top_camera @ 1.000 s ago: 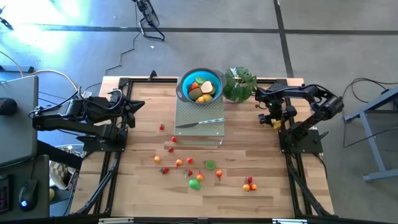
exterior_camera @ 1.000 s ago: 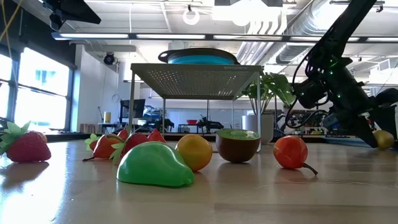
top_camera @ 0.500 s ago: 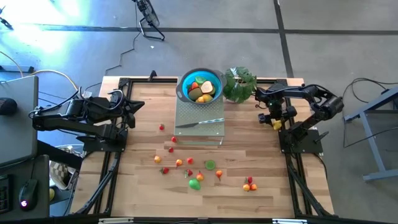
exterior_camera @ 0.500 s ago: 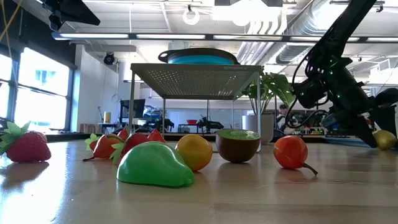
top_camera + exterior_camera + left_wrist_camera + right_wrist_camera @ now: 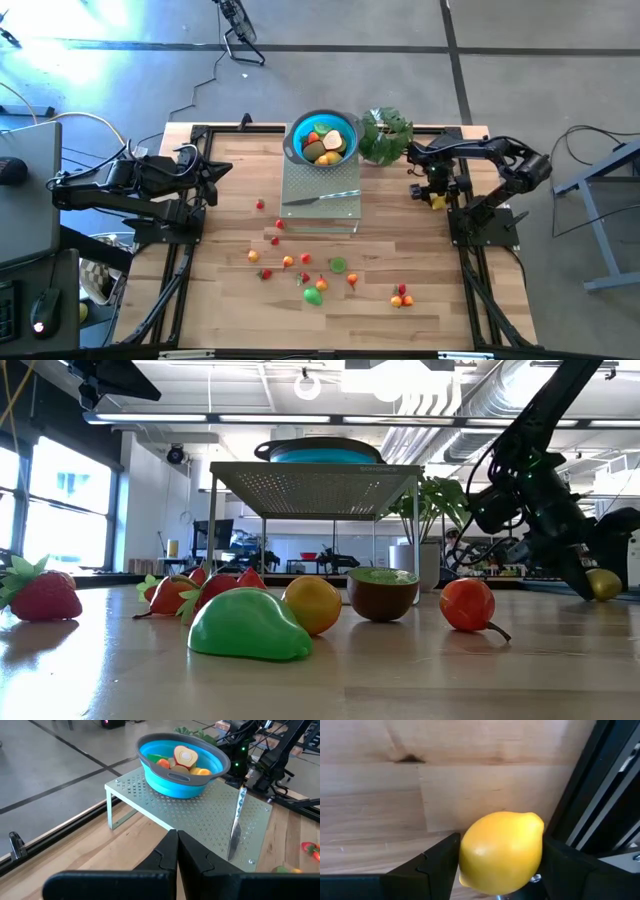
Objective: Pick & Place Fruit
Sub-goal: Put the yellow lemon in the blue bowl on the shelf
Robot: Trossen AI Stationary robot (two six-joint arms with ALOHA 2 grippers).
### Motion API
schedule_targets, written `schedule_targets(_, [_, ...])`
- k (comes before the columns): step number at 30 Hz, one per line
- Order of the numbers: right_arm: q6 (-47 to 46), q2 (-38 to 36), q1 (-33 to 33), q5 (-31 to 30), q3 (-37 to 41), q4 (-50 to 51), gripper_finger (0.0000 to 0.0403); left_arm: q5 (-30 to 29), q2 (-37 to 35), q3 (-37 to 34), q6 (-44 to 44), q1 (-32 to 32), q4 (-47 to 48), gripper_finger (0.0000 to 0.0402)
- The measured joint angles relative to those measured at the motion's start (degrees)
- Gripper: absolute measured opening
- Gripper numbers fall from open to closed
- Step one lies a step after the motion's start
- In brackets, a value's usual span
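Overhead, the right hand (image 5: pixel 436 197) sits at the bench's (image 5: pixel 230 220) right side with the lemon (image 5: pixel 438 201) clamped between its fingers. The blue bowl (image 5: pixel 322 138), already holding fruit, stands on the perforated metal shelf (image 5: pixel 320 205) well apart, toward the left arm's side and farther back, beyond the leafy plant (image 5: pixel 386 135). The left hand (image 5: pixel 208 172) waits beside the shelf on the opposite side, empty.

At bench height, the lemon (image 5: pixel 603 584) hangs low beside the right arm's base, while the bowl (image 5: pixel 322 452) sits higher on the shelf, so the carry probably needs a lift.

From the left wrist, its 2 fingers (image 5: pixel 176 862) are pressed together, pointing at the shelf and bowl (image 5: pixel 183 767).

From the right wrist, the lemon (image 5: pixel 501 852) lies with its nippled end pointing sideways, long axis across the fingers (image 5: pixel 436 865), gripped on both sides.
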State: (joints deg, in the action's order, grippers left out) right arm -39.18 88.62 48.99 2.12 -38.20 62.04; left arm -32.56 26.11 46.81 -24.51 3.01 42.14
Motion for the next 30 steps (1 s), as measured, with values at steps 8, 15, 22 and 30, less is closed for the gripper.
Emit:
schedule_targets(8, [0.0, 0.0, 0.0, 0.4, 0.0, -2.8, 0.0239, 0.0, 0.0, 0.0, 0.0, 0.0, 0.0, 0.0003])
schedule_targets(15, [0.6, -0.1, 0.0, 0.3, 0.0, -3.8, 0.0239, 0.0, 0.0, 0.0, 0.0, 0.0, 0.0, 0.0003])
schedule_targets(22, [2.5, -0.1, 0.0, 0.8, 0.0, -4.3, 0.0239, 0.0, 0.0, 0.0, 0.0, 0.0, 0.0, 0.0003])
schedule_targets(30, [4.4, -0.1, 0.0, 1.5, -0.1, -4.4, 0.0217, 0.0, 0.0, 0.0, 0.0, 0.0, 0.0, 0.0003])
